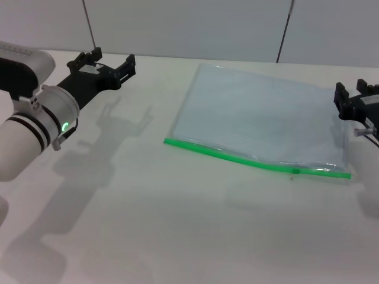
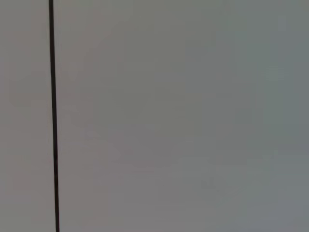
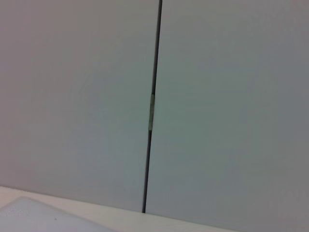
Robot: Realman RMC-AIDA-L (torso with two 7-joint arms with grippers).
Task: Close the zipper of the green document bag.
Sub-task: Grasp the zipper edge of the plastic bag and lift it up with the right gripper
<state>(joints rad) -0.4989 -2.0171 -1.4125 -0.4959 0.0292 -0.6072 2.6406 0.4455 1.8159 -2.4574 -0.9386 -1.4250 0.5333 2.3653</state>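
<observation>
**Bag flat, both arms clear**

We see the green document bag lying flat on the counter, its zipper along the near edge. Our left end effector hovers released, well apart; the right end effector sits just beside the bag's right edge, grip state unclear.

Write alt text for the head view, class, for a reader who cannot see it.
A flat translucent pale blue-grey plastic document bag lies on a white table, its bright green zipper strip along the near edge. The left gripper hovers far left of the bag, jaws apart; the right gripper sits by the bag's right edge.
</observation>
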